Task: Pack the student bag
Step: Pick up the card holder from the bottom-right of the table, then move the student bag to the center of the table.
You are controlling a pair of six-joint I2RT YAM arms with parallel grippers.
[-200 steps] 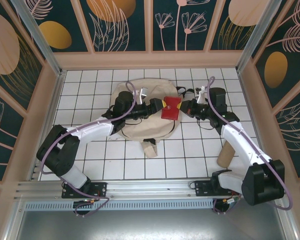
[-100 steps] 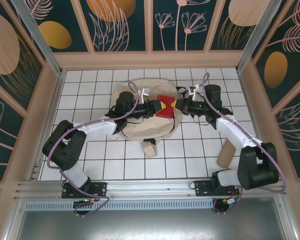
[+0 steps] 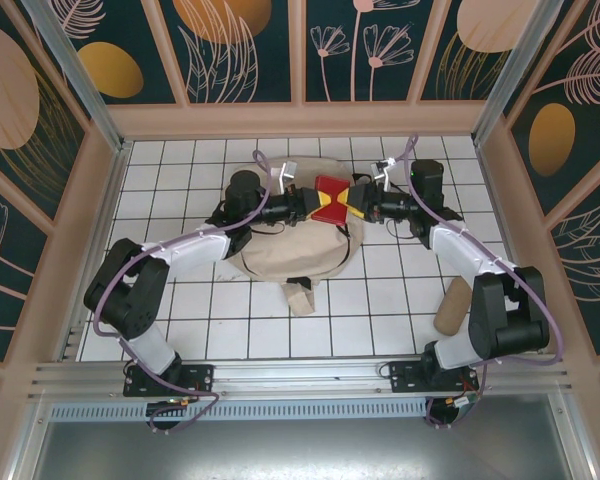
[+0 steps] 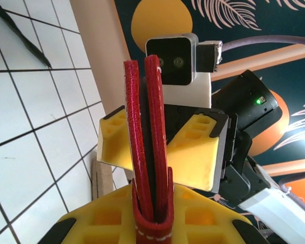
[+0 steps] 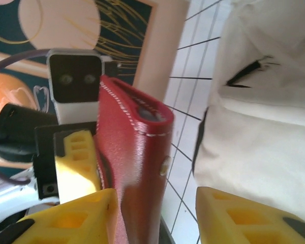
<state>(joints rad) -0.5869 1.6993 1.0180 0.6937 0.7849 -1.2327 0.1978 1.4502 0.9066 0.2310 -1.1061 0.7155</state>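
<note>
Right gripper (image 5: 152, 198) holds one finger (image 5: 244, 216) (wrist view) off red case (image 5: 134, 147).

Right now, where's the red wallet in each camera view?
Top external: red wallet upper centre, over the far end of the student bag.
Left wrist: centre, upright, seen edge-on.
Right wrist: centre-left, bag to its right.
Shared landmark: white tiled table.

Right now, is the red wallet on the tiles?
No, the left gripper holds the red wallet up over the student bag.
</note>
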